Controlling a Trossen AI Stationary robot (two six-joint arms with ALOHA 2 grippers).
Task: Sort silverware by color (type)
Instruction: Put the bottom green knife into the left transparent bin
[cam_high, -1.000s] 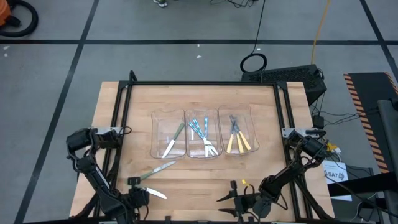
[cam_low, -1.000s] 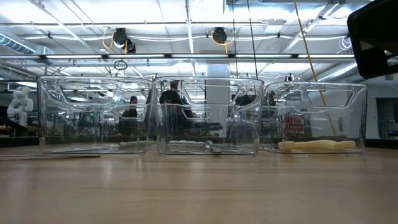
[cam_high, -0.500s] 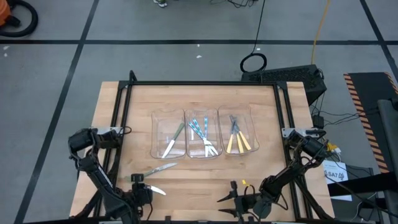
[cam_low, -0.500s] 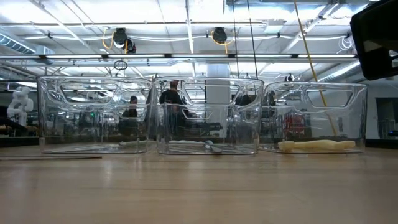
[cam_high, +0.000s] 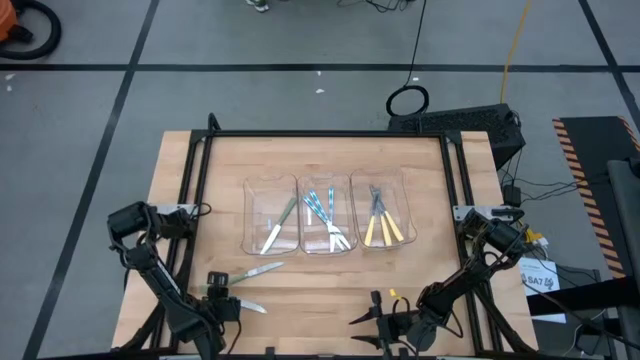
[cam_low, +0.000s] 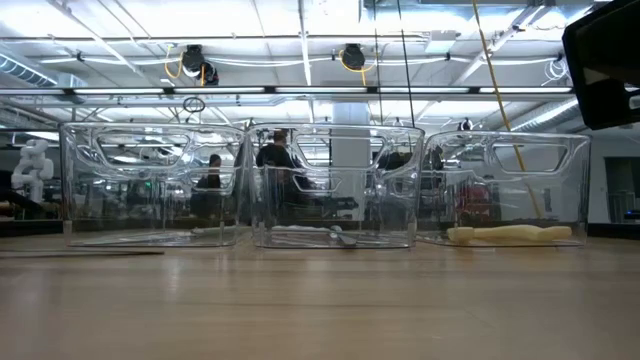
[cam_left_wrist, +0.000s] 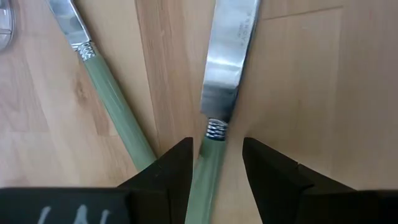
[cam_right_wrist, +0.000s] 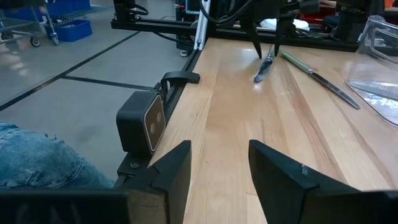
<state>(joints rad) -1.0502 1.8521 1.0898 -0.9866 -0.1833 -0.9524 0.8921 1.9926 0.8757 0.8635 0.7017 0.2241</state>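
Note:
Two green-handled knives lie flat on the wooden table near its left front. One knife (cam_high: 252, 270) lies farther in; the other knife (cam_high: 250, 306) is close to the front edge. My left gripper (cam_high: 219, 298) points steeply down over the nearer knife. It is open, with one finger on each side of that knife's green handle (cam_left_wrist: 208, 171). My right gripper (cam_high: 372, 318) waits open and empty near the front edge, pointing toward the table's left. More silverware lies in three clear bins (cam_high: 325, 182). My left gripper comes from above with its fingers across the nearer knife's handle, just behind the silver collar (cam_left_wrist: 216, 129). One finger (cam_left_wrist: 177, 165) stands right beside the handle; I cannot tell whether it touches. A strip of bare wood shows between the handle and the other finger. The knife lies flat.
The left bin holds a green-handled piece (cam_high: 283, 222), the middle bin blue-handled pieces (cam_high: 322, 212), and the right bin yellow-handled pieces (cam_high: 384, 230). A black frame (cam_high: 325, 134) borders the table. A small black camera box (cam_right_wrist: 142, 127) sits at the front edge. Bare wood lies between the arms.
My left gripper has shifted a little away from the table's front edge and rolled slightly about its own axis, staying above the nearer knife. Both knives lie about where they were.

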